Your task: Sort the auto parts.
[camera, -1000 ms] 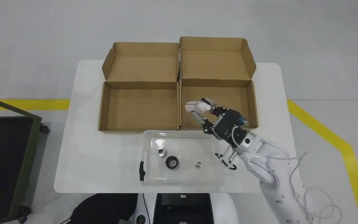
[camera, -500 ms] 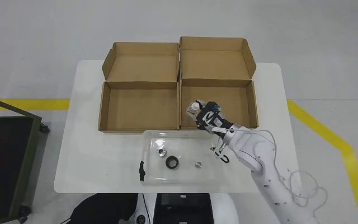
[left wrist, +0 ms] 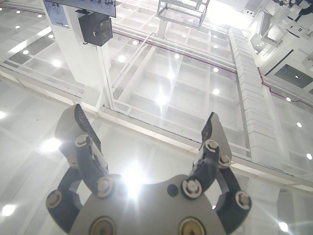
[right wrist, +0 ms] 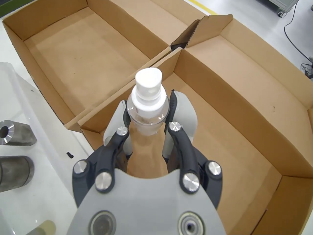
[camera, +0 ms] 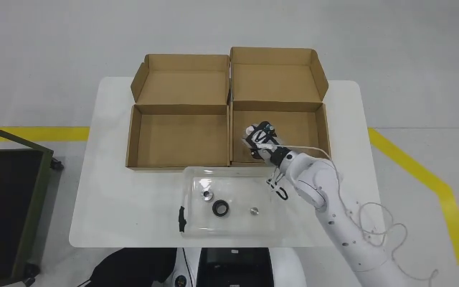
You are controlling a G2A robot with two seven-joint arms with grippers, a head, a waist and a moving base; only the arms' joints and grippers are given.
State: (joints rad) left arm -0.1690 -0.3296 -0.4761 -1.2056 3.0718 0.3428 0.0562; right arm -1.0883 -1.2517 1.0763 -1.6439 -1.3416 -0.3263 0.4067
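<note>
The right tool [right wrist: 148, 113], clamped on the spray bottle [right wrist: 148, 91], has advanced from the tray's [camera: 188, 215] 1 o'clock corner to over the 9 o'clock side of the right box [camera: 305, 136]. Release looks next, while the left tool [left wrist: 146, 133] gapes empty.

We see a spray bottle [right wrist: 148, 91] of clear glossy plastic with a matt white plastic pump head. The right gripper [right wrist: 149, 103] around it has smooth pale grey fingers [right wrist: 185, 114], black links and bright metal screws. A clear glossy plastic tray [camera: 237, 188] holds a cylinder [right wrist: 13, 172] of dull grey metal. Reckoned from the tray, the eleven o'clock box [camera: 179, 140] and the one o'clock box [camera: 308, 129] are matt brown cardboard.
</note>
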